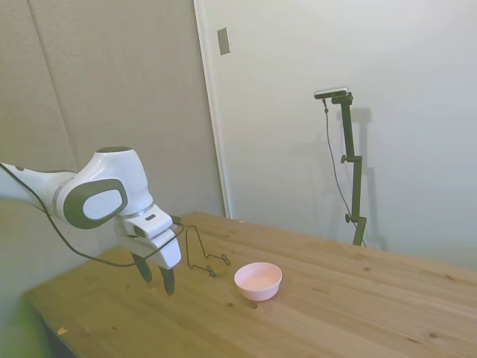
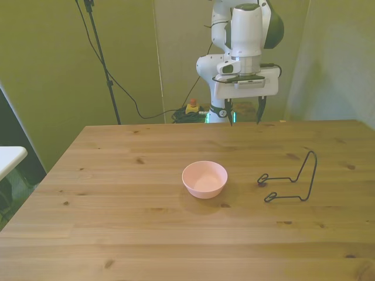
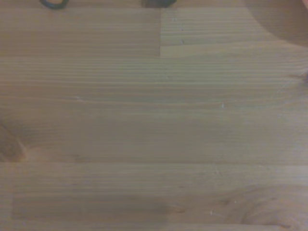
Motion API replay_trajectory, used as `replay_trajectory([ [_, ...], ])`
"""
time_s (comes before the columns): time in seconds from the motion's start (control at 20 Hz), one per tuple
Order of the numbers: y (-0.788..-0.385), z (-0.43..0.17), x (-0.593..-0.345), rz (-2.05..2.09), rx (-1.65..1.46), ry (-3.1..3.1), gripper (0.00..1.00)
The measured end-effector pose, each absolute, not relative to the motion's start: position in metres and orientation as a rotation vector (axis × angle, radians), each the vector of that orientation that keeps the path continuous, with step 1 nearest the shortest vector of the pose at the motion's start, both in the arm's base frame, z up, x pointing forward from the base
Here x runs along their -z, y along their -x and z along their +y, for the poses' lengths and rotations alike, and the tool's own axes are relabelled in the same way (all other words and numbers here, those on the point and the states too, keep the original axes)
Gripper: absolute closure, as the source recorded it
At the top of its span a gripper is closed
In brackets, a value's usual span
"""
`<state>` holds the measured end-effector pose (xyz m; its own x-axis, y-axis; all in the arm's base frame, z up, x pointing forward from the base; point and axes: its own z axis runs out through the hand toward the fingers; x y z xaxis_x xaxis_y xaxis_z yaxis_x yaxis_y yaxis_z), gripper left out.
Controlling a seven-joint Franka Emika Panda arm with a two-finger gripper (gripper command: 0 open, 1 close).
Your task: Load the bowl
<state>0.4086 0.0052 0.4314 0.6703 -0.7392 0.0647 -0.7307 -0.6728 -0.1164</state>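
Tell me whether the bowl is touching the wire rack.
Apart. The front view shows bare table between the bowl and the wire rack; the side view shows the same gap.

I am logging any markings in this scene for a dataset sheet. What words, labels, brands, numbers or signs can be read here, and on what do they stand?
None can be read.
The pink bowl: plain, no print.
The black wire rack: no label.
The wooden table: only grain and knots.
The gripper: a dark strip on its housing, too small to tell whether it holds text.
The wrist view shows only blurred wood.
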Motion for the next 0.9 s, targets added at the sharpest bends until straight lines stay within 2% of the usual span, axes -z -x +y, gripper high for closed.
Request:
replay_trajectory([
  [0.15,-0.41,0.004,-0.432,1.234,0.179,2.806,0.0],
  [0.45,-0.453,-0.038,-0.463,1.298,0.35,2.806,0.0],
  [0.9,-0.555,-0.071,-0.432,1.412,0.391,2.757,0.0],
])
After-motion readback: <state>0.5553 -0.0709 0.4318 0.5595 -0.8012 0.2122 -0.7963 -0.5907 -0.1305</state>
